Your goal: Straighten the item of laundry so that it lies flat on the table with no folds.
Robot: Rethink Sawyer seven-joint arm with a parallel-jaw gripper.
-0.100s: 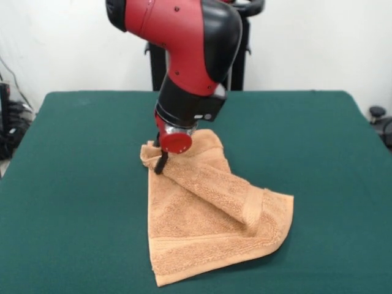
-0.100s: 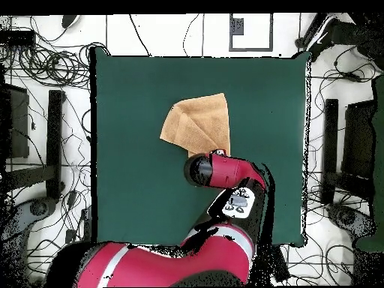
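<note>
My jaws [image 1: 162, 164] are down at the far corner of the towel [image 1: 211, 220], and I cannot tell if they are clenched or released. The towel lies near the middle of the green surface [image 1: 73, 184]. One corner is folded over diagonally, so a thick ridge crosses the cloth.

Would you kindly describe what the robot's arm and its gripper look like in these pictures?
The arm is glossy red with rounded black joint covers and a black wrist section. In the overhead view a grey panel with small buttons sits on it. A round red disc caps the wrist end, and the gripper below it is thin and black.
</note>
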